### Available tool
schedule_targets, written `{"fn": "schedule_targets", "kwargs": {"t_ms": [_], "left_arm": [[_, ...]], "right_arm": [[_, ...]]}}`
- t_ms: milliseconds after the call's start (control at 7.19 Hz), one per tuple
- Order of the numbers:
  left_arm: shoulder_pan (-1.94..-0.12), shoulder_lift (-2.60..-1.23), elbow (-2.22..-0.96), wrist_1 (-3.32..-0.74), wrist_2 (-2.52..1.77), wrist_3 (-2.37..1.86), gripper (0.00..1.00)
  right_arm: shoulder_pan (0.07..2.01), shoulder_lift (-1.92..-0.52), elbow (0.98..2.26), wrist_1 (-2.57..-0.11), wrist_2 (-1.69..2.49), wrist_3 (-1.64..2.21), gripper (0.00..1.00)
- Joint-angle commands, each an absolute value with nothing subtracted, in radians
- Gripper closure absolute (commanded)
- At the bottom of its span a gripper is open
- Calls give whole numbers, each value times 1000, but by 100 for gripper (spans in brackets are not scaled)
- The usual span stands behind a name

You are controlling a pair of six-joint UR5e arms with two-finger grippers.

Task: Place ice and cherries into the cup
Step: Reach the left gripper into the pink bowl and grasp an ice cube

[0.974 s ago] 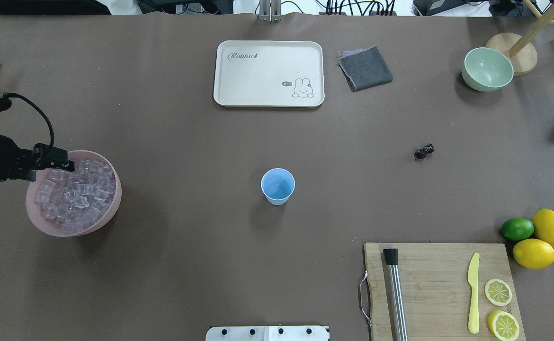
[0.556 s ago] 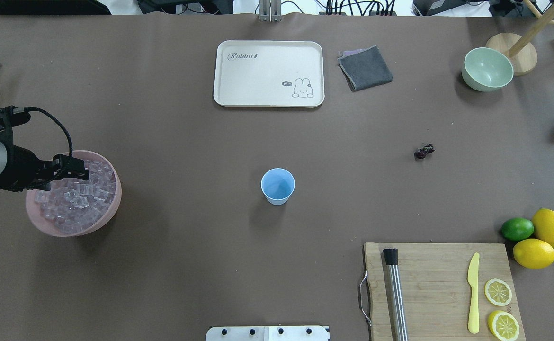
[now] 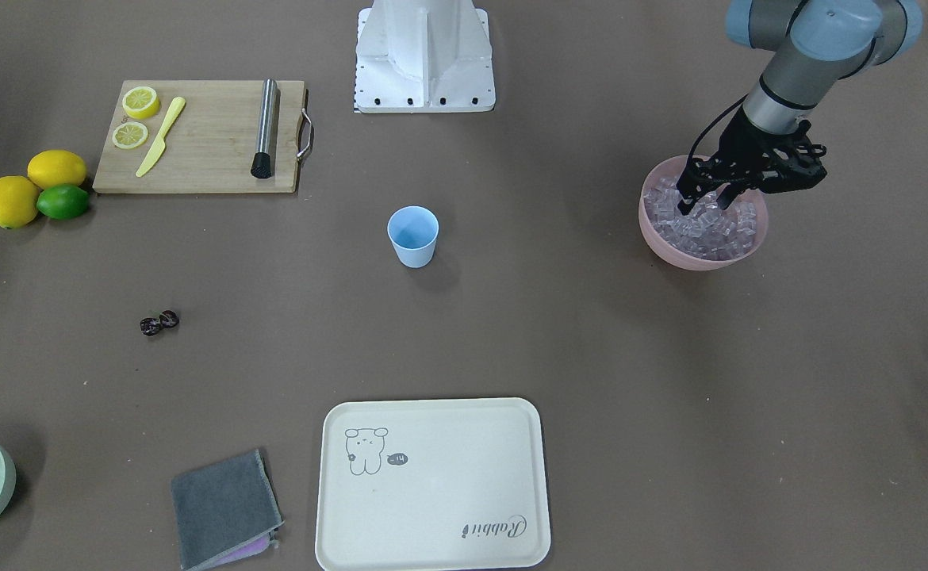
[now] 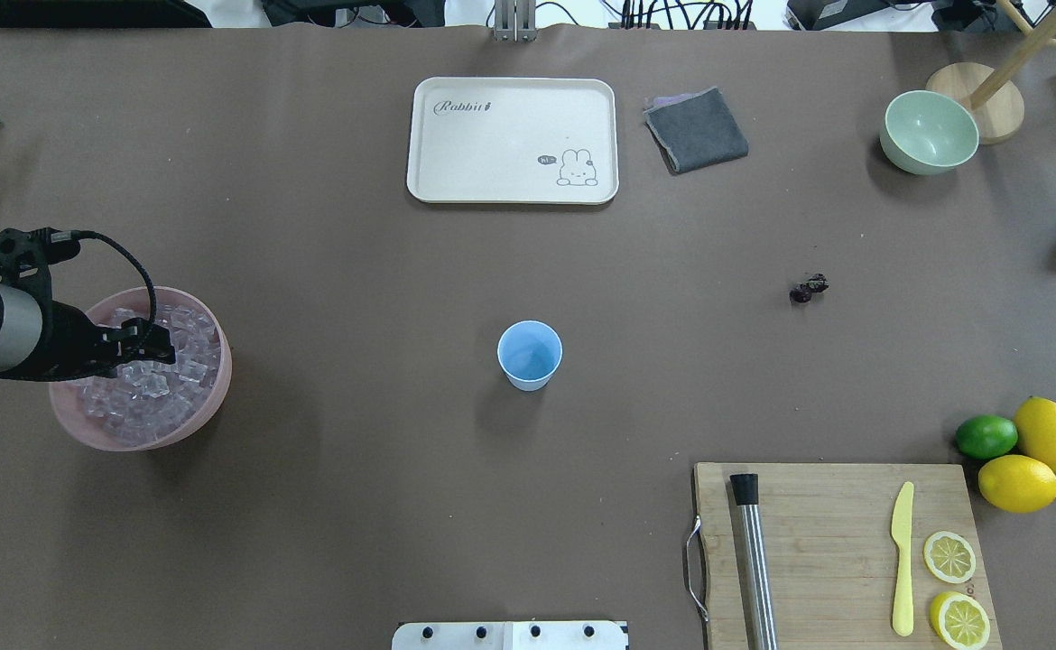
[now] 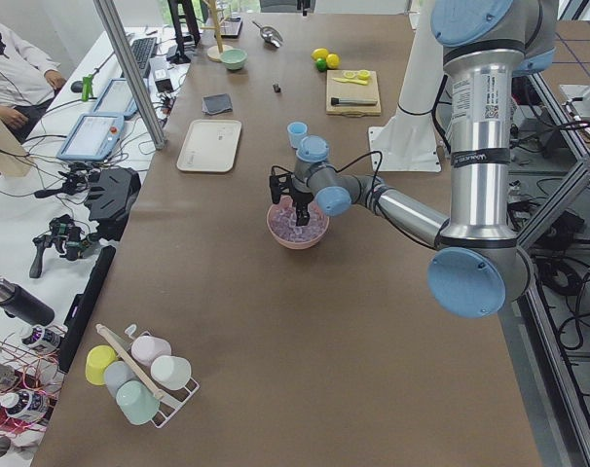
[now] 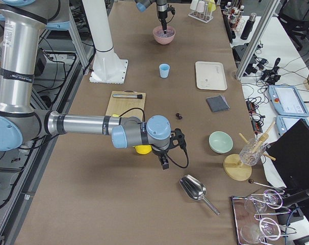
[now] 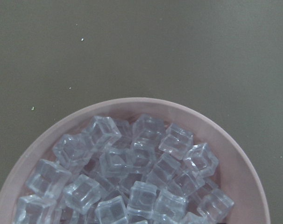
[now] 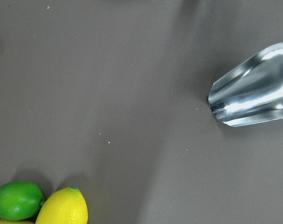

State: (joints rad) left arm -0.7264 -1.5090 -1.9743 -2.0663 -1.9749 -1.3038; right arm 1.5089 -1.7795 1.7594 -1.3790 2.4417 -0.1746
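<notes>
At the bench's (image 4: 356, 271) left end the left tool (image 3: 704, 205) points down into the pink bowl (image 4: 187, 430). Its two fingers are spread apart, with the tips just above the ice (image 4: 144, 397) heaped in that bowl. I cannot tell whether a cube sits between them. The cup (image 4: 529, 354) stands upright at mid-bench, well apart from the bowl, its blue inside showing. Further right the cherries (image 4: 808, 289) lie on the bare bench, well apart from the cup. At the far right the right tool (image 6: 164, 162) hangs above the bench between the lemons (image 6: 142, 149) and a metal scoop (image 6: 194, 189). It is fully open.
</notes>
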Motion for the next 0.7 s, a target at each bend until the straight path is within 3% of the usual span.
{"fn": "schedule_targets", "kwargs": {"t_ms": [0, 278, 556], "left_arm": [[-700, -1508, -1970, -2066, -1960, -1304, 30], [-698, -1505, -1970, -2066, -1960, -1304, 46], [-696, -1503, -1965, -2066, -1960, -1304, 48]], "right_arm": [[1506, -1779, 1759, -1379, 2444, -170, 1], [1505, -1779, 1759, -1379, 2445, -169, 1], [1503, -1779, 1759, -1379, 2445, -169, 1]]}}
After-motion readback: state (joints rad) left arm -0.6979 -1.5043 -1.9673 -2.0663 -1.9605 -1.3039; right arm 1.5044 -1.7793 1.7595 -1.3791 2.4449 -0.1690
